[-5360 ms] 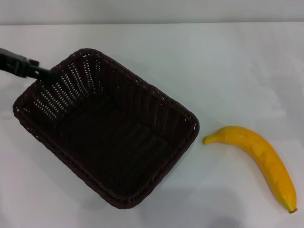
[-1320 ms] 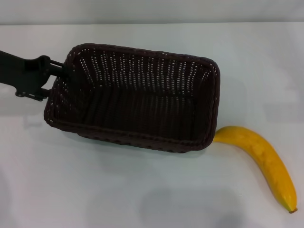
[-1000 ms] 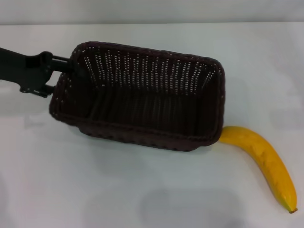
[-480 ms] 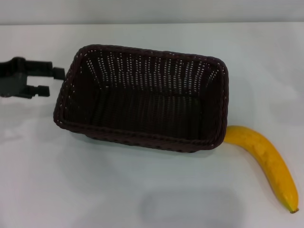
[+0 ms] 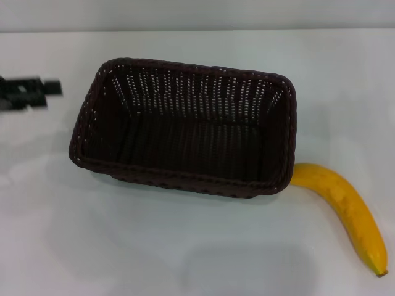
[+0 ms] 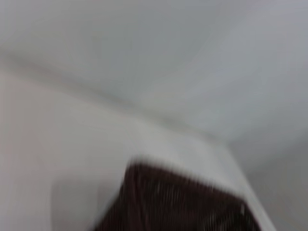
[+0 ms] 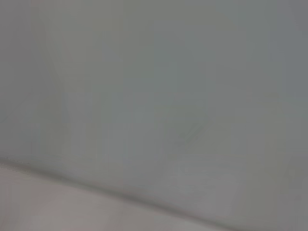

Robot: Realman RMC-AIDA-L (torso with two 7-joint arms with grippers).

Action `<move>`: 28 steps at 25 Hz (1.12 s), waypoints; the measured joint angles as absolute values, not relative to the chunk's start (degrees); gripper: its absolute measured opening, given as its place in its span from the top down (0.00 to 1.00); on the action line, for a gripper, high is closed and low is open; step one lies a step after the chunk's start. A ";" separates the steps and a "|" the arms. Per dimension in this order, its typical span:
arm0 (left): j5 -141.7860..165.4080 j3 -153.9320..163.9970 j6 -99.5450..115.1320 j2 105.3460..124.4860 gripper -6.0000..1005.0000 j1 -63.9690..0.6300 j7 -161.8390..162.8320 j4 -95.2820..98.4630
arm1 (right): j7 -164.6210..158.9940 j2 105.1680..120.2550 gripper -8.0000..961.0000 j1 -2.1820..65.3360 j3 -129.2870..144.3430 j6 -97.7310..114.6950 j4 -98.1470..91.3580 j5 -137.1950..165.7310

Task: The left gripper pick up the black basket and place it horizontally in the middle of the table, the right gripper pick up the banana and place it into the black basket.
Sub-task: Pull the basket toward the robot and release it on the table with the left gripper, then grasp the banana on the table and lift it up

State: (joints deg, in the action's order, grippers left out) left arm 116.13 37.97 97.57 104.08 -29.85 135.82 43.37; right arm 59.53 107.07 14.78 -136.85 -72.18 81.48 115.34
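Note:
The black basket [image 5: 185,126] stands upright on the white table [image 5: 185,246], long side running left to right, near the middle. It is empty inside. A blurred corner of it also shows in the left wrist view [image 6: 178,202]. The yellow banana [image 5: 345,209] lies on the table at the right front, its stem end touching or just beside the basket's right front corner. My left gripper [image 5: 46,92] is at the far left edge, open and empty, apart from the basket's left end. My right gripper is out of view.
The table's far edge meets a pale wall at the back [image 5: 197,29]. The right wrist view shows only the wall and the table's edge.
My left gripper carried the basket, turned it horizontal, set it down and let go. It has since drawn back to the left, away from the basket. The banana has not moved.

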 joint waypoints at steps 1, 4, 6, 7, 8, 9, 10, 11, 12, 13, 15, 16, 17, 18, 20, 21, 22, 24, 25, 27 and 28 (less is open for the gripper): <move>113.72 35.39 97.58 104.10 0.17 -28.97 131.32 43.58 | 58.00 106.59 0.11 15.83 -136.83 -74.60 81.97 117.10; 109.46 29.32 97.55 104.92 0.17 -27.23 121.27 44.24 | 52.95 105.07 0.11 19.91 -136.84 -81.10 82.01 122.59; 107.34 26.49 97.31 105.76 0.17 -26.38 115.65 44.43 | 50.68 104.76 0.11 22.53 -136.87 -84.49 81.97 127.50; 105.97 24.79 97.20 106.41 0.17 -25.88 112.52 44.53 | 49.83 104.73 0.11 23.97 -136.84 -86.52 81.98 130.13; 104.45 23.02 97.03 107.17 0.17 -25.33 109.49 44.62 | 49.07 104.76 0.11 25.61 -136.84 -89.12 82.00 133.03; 103.44 21.89 96.91 107.68 0.17 -24.91 107.73 44.66 | 48.55 104.83 0.11 26.72 -136.83 -91.01 82.03 135.13; 102.07 20.59 96.63 108.36 0.17 -24.44 105.45 44.72 | 47.87 104.98 0.11 28.06 -136.71 -92.90 82.05 137.04; 100.91 19.43 96.25 109.01 0.17 -23.96 103.64 44.72 | 47.09 105.18 0.11 29.34 -136.52 -94.75 82.08 139.11; 100.01 18.60 95.69 109.47 0.17 -23.49 101.89 44.72 | 46.52 105.33 0.11 30.33 -136.36 -95.93 82.08 140.49; 99.42 18.01 95.31 109.79 0.17 -23.16 100.86 44.65 | 45.61 105.59 0.11 31.53 -135.82 -97.85 82.10 142.82; 98.69 17.44 94.62 110.40 0.17 -22.61 98.91 44.33 | 44.55 105.99 0.11 33.22 -134.53 -101.09 82.01 146.18; 98.50 17.33 94.35 110.75 0.17 -22.43 97.83 44.23 | 44.33 106.16 0.11 33.81 -133.65 -102.48 81.89 147.23; 98.29 17.28 94.09 111.13 0.17 -22.31 96.89 44.15 | 44.23 106.54 0.11 34.34 -132.23 -104.12 81.70 147.97; 97.96 17.22 93.76 111.53 0.17 -22.17 95.94 44.09 | 44.00 106.98 0.11 34.55 -130.70 -105.19 81.61 148.24; 97.06 17.18 92.97 112.41 0.17 -21.97 93.77 43.77 | 42.79 107.66 0.11 34.78 -127.92 -106.25 81.48 148.99; 96.86 17.18 92.78 112.62 0.17 -21.96 93.08 43.61 | 42.11 107.91 0.11 34.84 -127.22 -106.40 81.41 149.42; 96.66 17.18 92.60 112.82 0.17 -21.99 92.41 43.44 | 41.27 108.32 0.11 34.92 -126.35 -106.65 81.26 150.01; 95.91 17.20 92.53 113.06 0.17 -21.94 91.54 43.40 | 40.33 109.62 0.11 35.49 -125.70 -107.11 80.46 150.81; 95.36 17.20 92.51 113.21 0.17 -21.79 91.08 43.36 | 40.17 110.08 0.11 35.84 -125.60 -107.25 80.08 150.87; 93.90 17.16 92.34 113.46 0.17 -21.49 89.52 42.80 | 39.56 111.55 0.11 36.66 -124.95 -107.27 78.96 151.20; 93.43 17.15 92.16 113.53 0.17 -21.42 88.70 42.20 | 39.34 112.10 0.11 36.90 -124.66 -107.27 78.60 151.30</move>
State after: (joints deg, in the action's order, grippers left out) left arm 93.43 17.15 92.16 113.53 -21.42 88.70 42.20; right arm 39.34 112.10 36.90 -124.66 -107.27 78.60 151.30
